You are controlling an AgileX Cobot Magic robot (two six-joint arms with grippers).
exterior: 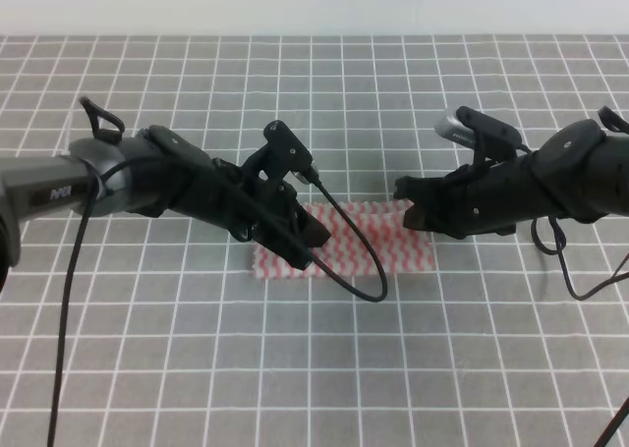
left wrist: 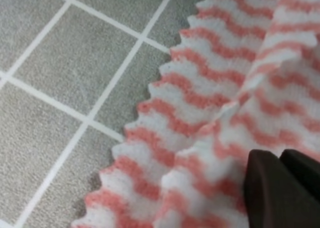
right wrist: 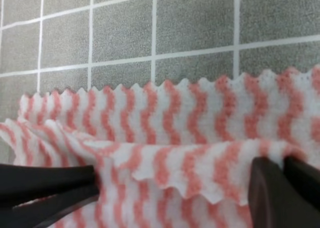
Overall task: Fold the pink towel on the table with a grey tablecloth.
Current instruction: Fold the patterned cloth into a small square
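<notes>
The pink towel [exterior: 369,246] lies as a wide, short strip in the middle of the table with a grey tablecloth [exterior: 295,93]. My left gripper [exterior: 313,243] rests low over the towel's left part. In the left wrist view two dark fingertips show close together, pressed against a raised ridge of the towel [left wrist: 200,87], so its state is unclear. My right gripper [exterior: 405,203] is at the towel's back right corner. In the right wrist view its fingers [right wrist: 45,188] stand apart, and a loose folded layer of the towel [right wrist: 175,112] lies between them.
A black cable [exterior: 366,282] from the left arm loops over the towel's front edge. Grey gridded cloth [left wrist: 65,67] surrounds the towel on all sides [right wrist: 190,27]. A pale wall edge runs along the back of the table.
</notes>
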